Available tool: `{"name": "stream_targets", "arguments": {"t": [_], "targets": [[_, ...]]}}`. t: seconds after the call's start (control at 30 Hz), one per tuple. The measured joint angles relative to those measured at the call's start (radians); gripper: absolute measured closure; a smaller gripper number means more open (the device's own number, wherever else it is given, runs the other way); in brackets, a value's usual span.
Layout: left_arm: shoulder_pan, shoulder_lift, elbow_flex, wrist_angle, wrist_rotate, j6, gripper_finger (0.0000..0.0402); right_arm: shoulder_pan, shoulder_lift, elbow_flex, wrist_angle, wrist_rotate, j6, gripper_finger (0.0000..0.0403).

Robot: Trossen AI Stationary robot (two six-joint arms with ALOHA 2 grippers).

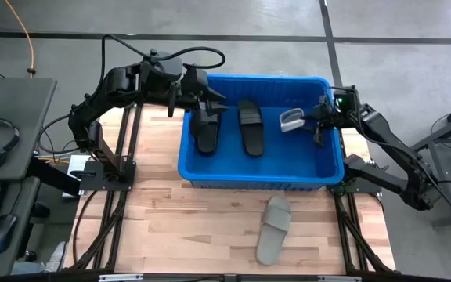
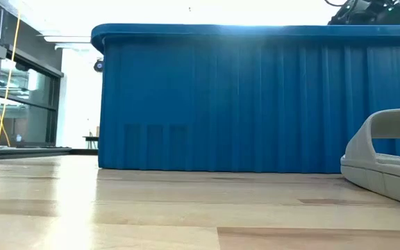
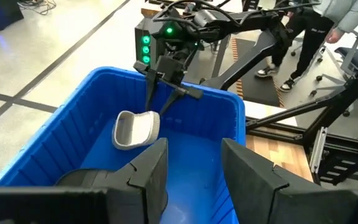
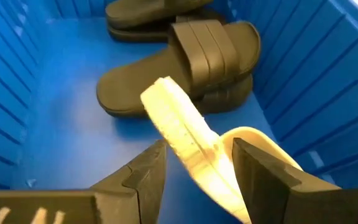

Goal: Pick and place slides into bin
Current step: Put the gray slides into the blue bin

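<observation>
Inside the blue bin [image 1: 261, 168], at the end nearest the right arm, a light grey slide [image 1: 290, 120] hangs tilted above the floor, not resting flat like the two black slides [image 1: 250, 127] farther along. The right pincer [image 1: 317, 125] stands just over it with its fingers spread; in the right wrist view the pale slide [image 4: 194, 146] lies between the two dark fingers with gaps on both sides, so it looks let go for the drop rather than gripped. The tilt fits a slide falling free.

At the bin's opposite end the left pincer [image 1: 203, 108] reaches over the rim above a black slide [image 1: 207, 131]. Its fingers stand partly apart, and whether they hold that slide I cannot tell.

Outside the bin, on the tabletop [image 1: 186, 227] beyond its long wall, one more grey slide [image 1: 274, 229] lies flat, not yet collected.
</observation>
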Motion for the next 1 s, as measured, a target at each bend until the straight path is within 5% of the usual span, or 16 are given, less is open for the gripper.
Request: {"name": "stream_targets", "arguments": {"t": [0.4, 0.57, 1.0], "targets": [[0.0, 0.0, 0.0, -0.002, 0.026, 0.019, 0.0263, 0.0, -0.104, 0.0, -0.039, 0.026, 0.09, 0.023], [0.0, 0.0, 0.0, -0.002, 0.026, 0.026, 0.0263, 0.001, -0.088, 0.023, -0.024, -0.011, 0.289, 0.023], [0.0, 0.145, 0.001, -0.013, 0.146, 0.218, 0.0263, 0.007, 0.032, 0.402, -0.087, -0.173, 0.532, 0.0243]]}}
